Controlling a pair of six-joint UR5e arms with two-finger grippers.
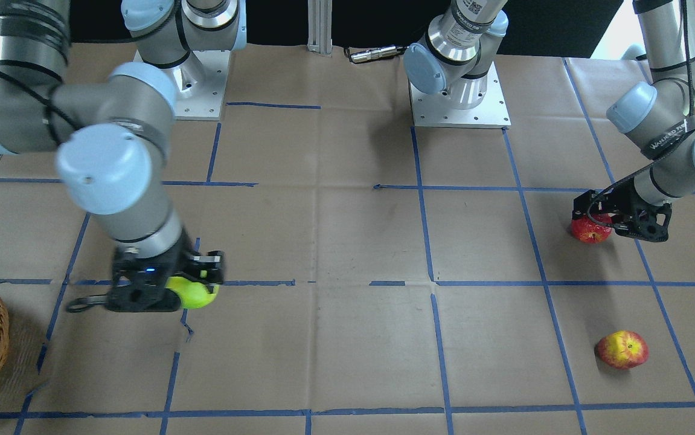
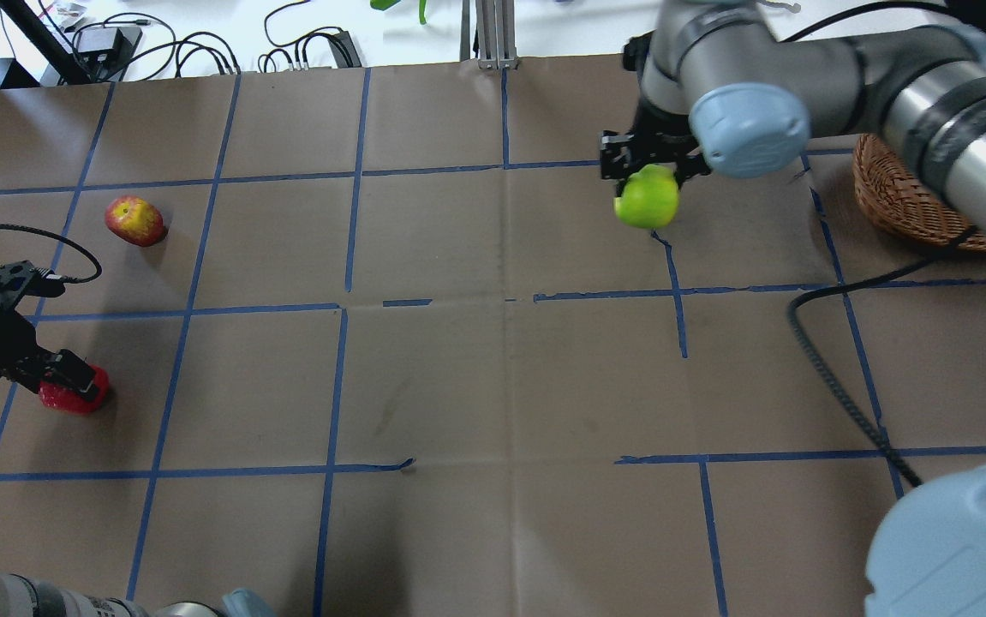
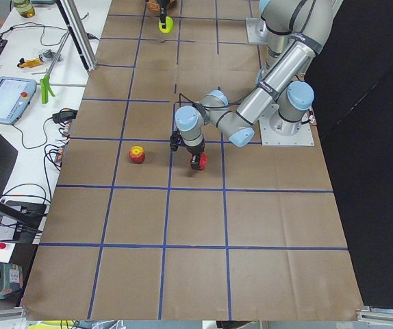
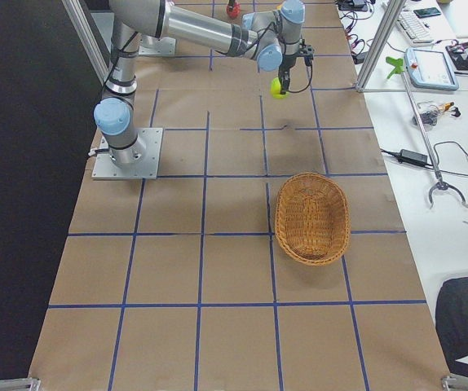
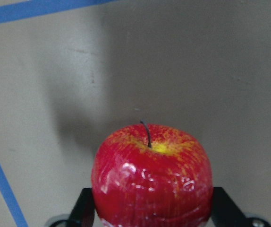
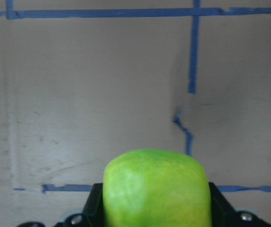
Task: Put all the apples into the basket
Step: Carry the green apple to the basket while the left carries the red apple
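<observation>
Right gripper point(image 2: 648, 171) is clamped on the green apple point(image 2: 647, 201), which looks lifted off the surface point(image 2: 493, 360) and sits between mid-surface and the basket point(image 2: 904, 201), not over it yet. Left gripper point(image 2: 64, 377) is open around the red apple point(image 2: 77, 398), low at the far end from the basket; can't tell if it's off the surface. Blotched apple point(image 2: 134, 220) lies loose near it, not touching.

Risks:
- The green apple is round and smooth, and the right wrist view shows the fingers only at its sides. A quick swing could let it slip, drop short and roll.
- If released too high or at the rim, it could bounce out or tip the light basket.
- The right arm's cable point(image 2: 835, 368) hangs in the air by the arm and could snag or drag the basket.
- The red apple is a long way from the basket, probably a stretch for the left arm. If both arms head there together, they could clash.
- If the left arm swings wide, it could knock the blotched apple and send it rolling.
</observation>
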